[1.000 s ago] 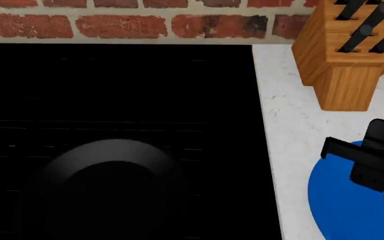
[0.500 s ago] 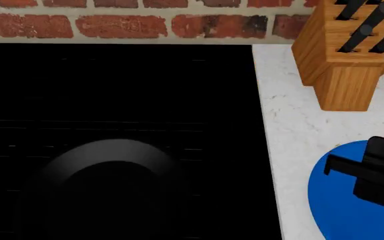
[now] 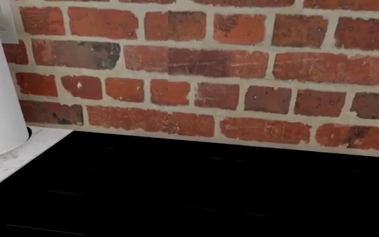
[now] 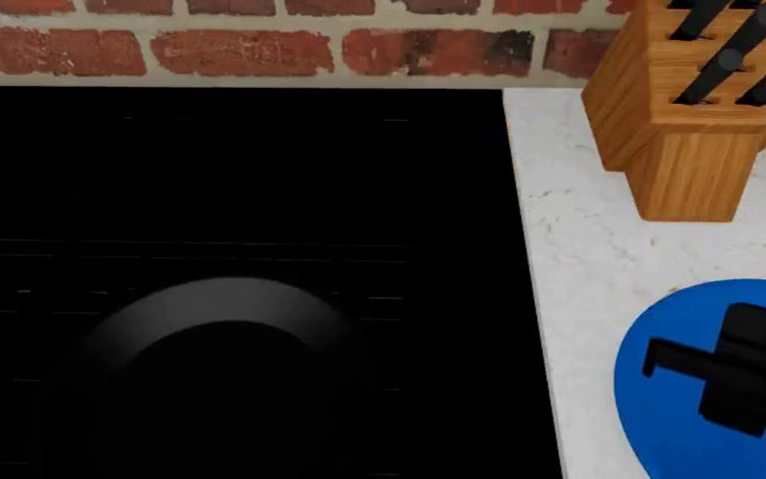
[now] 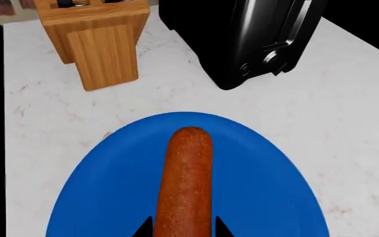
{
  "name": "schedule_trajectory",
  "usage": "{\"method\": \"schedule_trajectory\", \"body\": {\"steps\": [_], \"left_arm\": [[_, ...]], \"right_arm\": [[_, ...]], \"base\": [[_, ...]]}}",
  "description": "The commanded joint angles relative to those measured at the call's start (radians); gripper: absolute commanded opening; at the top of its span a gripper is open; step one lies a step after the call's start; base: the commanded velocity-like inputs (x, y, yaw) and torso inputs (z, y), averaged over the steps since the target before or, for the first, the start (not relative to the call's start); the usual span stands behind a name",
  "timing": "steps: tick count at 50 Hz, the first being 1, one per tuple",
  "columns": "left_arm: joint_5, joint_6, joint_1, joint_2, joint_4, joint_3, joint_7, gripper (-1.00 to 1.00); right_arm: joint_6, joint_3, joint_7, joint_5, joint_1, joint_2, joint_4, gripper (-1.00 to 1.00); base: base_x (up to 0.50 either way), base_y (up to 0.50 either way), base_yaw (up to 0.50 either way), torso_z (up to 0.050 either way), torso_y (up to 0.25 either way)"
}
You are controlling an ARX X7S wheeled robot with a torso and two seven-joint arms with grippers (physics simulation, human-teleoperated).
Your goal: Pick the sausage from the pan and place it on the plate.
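The right end effector (image 5: 183, 229) is clenched on the sausage (image 5: 186, 182), its two dark fingertips (image 5: 143, 228) flanking the near end while the rest projects out over the middle of the plate (image 5: 110, 197). Held lengthwise above the plate's centre, the sausage would probably land well inside the rim when let go; whether it already touches the blue surface cannot be told. The plate lies on the white bench (image 5: 45, 123), near the wooden knife block (image 5: 100, 42) and the black toaster (image 5: 255, 37). Beside the plate, the pan (image 4: 216, 369) sits empty on the black cooktop (image 4: 223, 170). The left end effector is not in view.
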Motion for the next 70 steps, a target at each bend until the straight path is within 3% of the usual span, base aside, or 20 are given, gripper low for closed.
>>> {"method": "schedule_trajectory", "body": {"steps": [1,70], "left_arm": [[-0.011,-0.004,0.003,-0.005,0.003,0.006,-0.01,1.0],[-0.08,0.005,0.042,-0.025,0.012,-0.017,-0.059,1.0]], "right_arm": [[-0.002,-0.008,-0.019,-0.016,-0.012,0.006,0.003,-1.0],[-0.037,-0.039,-0.082,-0.042,-0.07,0.025,0.01,-1.0]], "base": [[0.0,0.0,0.0,0.0,0.0],[0.0,0.0,0.0,0.0,0.0]]}}
